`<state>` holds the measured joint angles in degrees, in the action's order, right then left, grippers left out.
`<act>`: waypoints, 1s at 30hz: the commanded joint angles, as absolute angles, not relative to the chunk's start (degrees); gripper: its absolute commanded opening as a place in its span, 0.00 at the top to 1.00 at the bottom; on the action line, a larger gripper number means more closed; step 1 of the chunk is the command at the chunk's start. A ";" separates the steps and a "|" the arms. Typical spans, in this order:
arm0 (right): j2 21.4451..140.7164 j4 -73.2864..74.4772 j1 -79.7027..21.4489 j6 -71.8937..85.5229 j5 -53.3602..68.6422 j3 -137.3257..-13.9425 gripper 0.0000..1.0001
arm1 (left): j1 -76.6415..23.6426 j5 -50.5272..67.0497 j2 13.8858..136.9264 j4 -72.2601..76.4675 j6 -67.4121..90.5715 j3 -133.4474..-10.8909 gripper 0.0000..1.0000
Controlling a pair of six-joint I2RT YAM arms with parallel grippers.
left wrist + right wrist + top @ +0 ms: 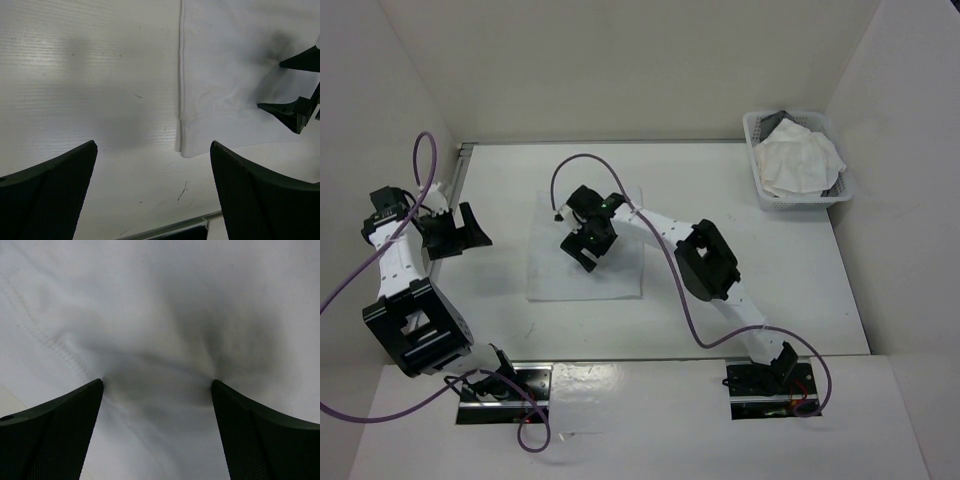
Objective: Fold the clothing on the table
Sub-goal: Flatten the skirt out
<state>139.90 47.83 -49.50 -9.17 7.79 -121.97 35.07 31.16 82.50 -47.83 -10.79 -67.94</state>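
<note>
Because the clothing (555,275) lies flat on the left half of the tabletop (720,180), its edges running square with the tabletop's own, the question for the fold is which of my hands is placed to start it. My right hand (588,245) is directly over the cloth, toward its far half, jaws spread wide and grasping nothing. Both fingertips (97,385) are down on the fabric, and a soft pucker rises between them. My left hand (475,228) hangs well to the left of the cloth, over bare tabletop, also spread wide and empty. From there the cloth's left hem and its near left corner lie ahead and to the right. From above the piece looks close to square, so I cannot name a long axis with any confidence. I judge the right hand the nearer by far, but it sits mid-cloth and not at an edge. Lifting a side over would call for the left hand to come in to that left hem. The basket (840,190) of other white cloths stands apart at the far right corner.
</note>
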 commanded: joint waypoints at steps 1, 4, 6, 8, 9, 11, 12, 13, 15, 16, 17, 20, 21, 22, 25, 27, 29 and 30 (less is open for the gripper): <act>136.07 43.60 -49.66 -9.93 3.00 -111.49 0.07 | 35.24 33.31 81.47 -48.16 -12.48 -67.50 0.00; 132.47 40.26 -49.66 -10.46 0.19 -104.62 0.07 | 35.24 34.36 82.61 -48.16 -12.48 -68.03 0.00; 131.14 39.02 -49.66 -10.98 -1.22 -101.10 0.07 | 35.24 34.37 83.14 -48.16 -12.48 -68.03 0.00; 129.47 37.71 -49.66 -10.99 -1.76 -99.33 0.07 | 35.24 35.50 83.67 -48.16 -12.48 -68.55 0.00; 129.46 37.71 -49.66 -10.99 -2.45 -97.92 0.06 | 35.24 35.51 83.67 -48.16 -13.00 -68.55 0.00; 128.06 37.71 -49.05 -10.99 -3.07 -97.13 0.06 | 35.24 36.04 83.67 -48.16 -13.01 -68.55 0.00; 128.06 37.71 -49.04 -10.99 -3.08 -96.34 0.06 | 35.24 36.04 84.28 -48.69 -13.01 -68.55 0.00; 127.45 37.10 -49.04 -10.99 -3.60 -96.33 0.06 | 35.24 36.04 84.29 -48.69 -13.01 -68.55 0.00; 126.74 37.09 -49.04 -10.99 -4.22 -94.67 0.06 | 35.24 36.04 84.29 -49.21 -13.54 -68.55 0.00; 126.74 37.09 -48.52 -10.99 -4.74 -94.66 0.06 | 35.24 36.04 84.29 -49.22 -14.14 -68.55 0.00; 126.13 37.09 -48.52 -10.99 -4.75 -93.96 0.06 | 35.24 36.04 84.29 -49.22 -14.15 -68.55 0.00; 125.51 37.09 -47.03 -10.99 -4.75 -92.91 0.06 | 35.24 36.04 84.29 -49.22 -14.68 -68.55 0.00; 124.72 36.57 -46.41 -10.99 -4.75 -92.38 0.06 | 35.24 36.04 84.29 -49.22 -14.68 -68.55 0.00; 124.72 36.56 -46.41 -10.99 -4.75 -92.37 0.06 | 35.24 35.51 84.29 -49.22 -14.68 -68.55 0.00; 124.01 36.56 -43.43 -10.99 -3.53 -91.32 0.06 | 35.24 35.51 84.29 -49.74 -14.68 -68.55 0.00; 124.01 36.56 -41.84 -10.99 -1.94 -91.32 0.06 | 35.24 36.03 84.29 -49.75 -15.21 -68.03 0.00; 124.01 36.56 -39.91 -10.99 -0.62 -91.32 0.06 | 35.24 36.04 84.90 -49.75 -15.21 -68.03 0.00; 123.49 36.56 -39.90 -10.99 -0.62 -91.32 0.06 | 35.24 36.04 84.90 -49.75 -15.21 -68.03 0.00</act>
<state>123.87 34.06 -42.41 -9.91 1.96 -93.41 35.07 33.71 84.29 -49.06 -13.56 -67.79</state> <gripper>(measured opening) 0.940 0.995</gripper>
